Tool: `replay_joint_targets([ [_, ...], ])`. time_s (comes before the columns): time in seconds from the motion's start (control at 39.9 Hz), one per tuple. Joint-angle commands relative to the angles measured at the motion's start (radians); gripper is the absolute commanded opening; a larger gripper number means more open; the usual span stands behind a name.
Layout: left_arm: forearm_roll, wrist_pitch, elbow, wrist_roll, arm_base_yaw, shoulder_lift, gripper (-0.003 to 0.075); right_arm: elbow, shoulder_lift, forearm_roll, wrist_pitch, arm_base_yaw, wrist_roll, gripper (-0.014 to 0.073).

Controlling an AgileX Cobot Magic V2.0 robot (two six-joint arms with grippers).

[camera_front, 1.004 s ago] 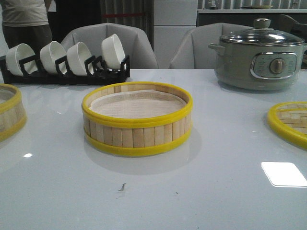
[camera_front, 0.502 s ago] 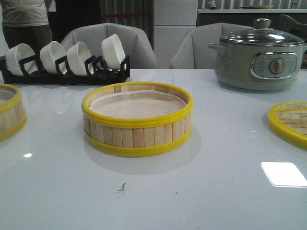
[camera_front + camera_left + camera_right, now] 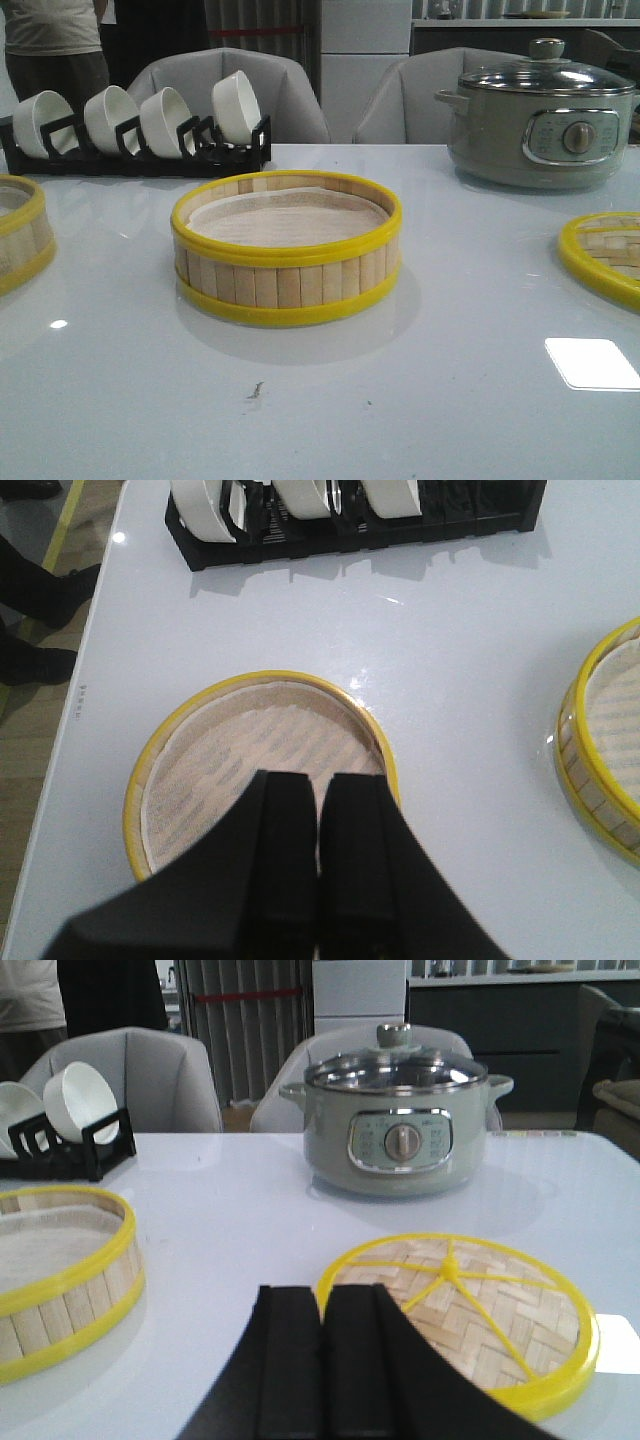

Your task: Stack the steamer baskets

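One steamer basket [image 3: 286, 248] sits mid-table [image 3: 450, 400], and a second basket [image 3: 18, 232] lies at the left edge. The left gripper [image 3: 320, 865], fingers pressed together, hovers over that second basket. The right gripper [image 3: 322, 1360], also pressed together, hangs beside the woven lid [image 3: 470, 1315] at the right. An electric pot [image 3: 540, 110] stands far right; a bowl rack [image 3: 130, 130] stands far left.

Black dish rack [image 3: 135, 150] with white bowls [image 3: 235, 105] back left; grey-green electric pot [image 3: 540, 115] back right; woven lid [image 3: 605, 255] at the table's [image 3: 450, 400] right edge.
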Motion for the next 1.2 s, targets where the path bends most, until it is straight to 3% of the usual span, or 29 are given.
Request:
replay_joint_targets([
  [0.0,0.010,-0.066,-0.037,0.000,-0.007,-0.020,0.0095,-0.063,-0.020,0.002,-0.076,0.005,0.055,0.0055],
  [0.08,0.010,-0.066,-0.037,0.000,-0.007,-0.020,0.0095,-0.158,0.000,0.005,0.046,0.005,0.143,0.0055],
  [0.2,0.010,-0.070,-0.037,0.000,-0.007,-0.020,0.0095,-0.372,0.146,-0.018,0.262,0.005,0.147,0.0055],
  [0.43,0.010,-0.065,-0.037,0.000,-0.007,-0.020,0.0095,-0.714,0.574,-0.050,0.375,0.005,0.137,0.0055],
  [0.6,0.010,-0.062,-0.037,0.000,-0.007,-0.020,0.0095,-0.880,0.830,-0.050,0.430,0.005,0.137,0.0055],
  [1.18,-0.020,-0.072,-0.037,-0.002,-0.007,-0.020,0.0095,-0.944,1.045,-0.049,0.338,0.005,0.138,0.0055],
])
